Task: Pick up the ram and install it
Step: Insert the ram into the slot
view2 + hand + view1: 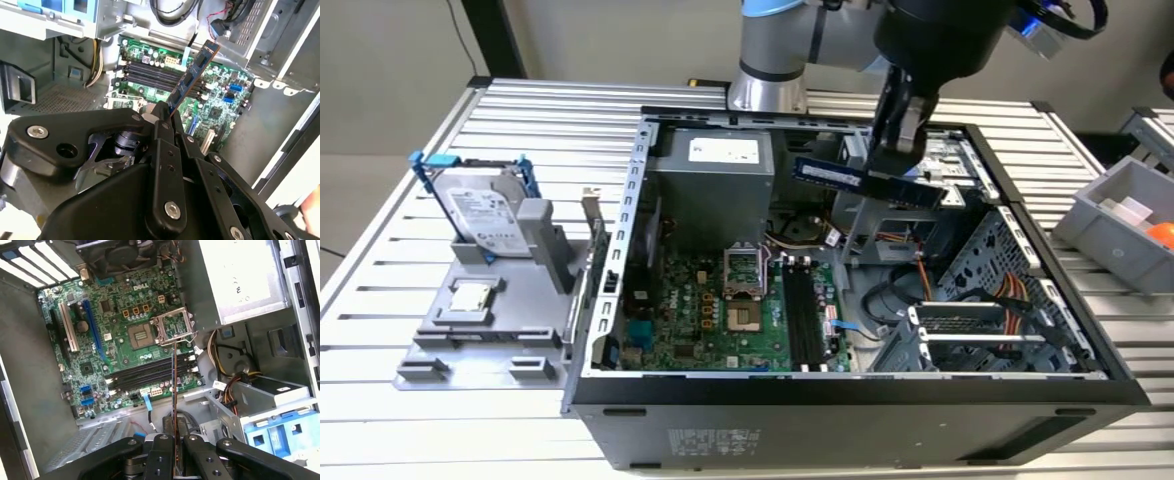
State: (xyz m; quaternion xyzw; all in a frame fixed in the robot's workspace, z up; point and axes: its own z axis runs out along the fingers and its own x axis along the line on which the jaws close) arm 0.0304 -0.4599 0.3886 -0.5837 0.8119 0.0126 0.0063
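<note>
Tool (168,114) is clamped shut on the ram (194,74), pinching its flat faces, with most of the stick sticking out past the fingers. Ram is in the air over the open case (630,300), to the side of the motherboard (115,340) and near the memory slots (145,372). Likely light, stiff, thin and fragile: grip the faces and don't twist.

In the exterior view the arm (777,55) is cut off by the picture's upper edge, and the grey bin (1097,225) at the exterior view's right by the side edge. The gripper (897,165) covers the middle of the ram (834,175). In the second wrist view the ram's held part is hidden between the clamping fingers (167,147).
</note>
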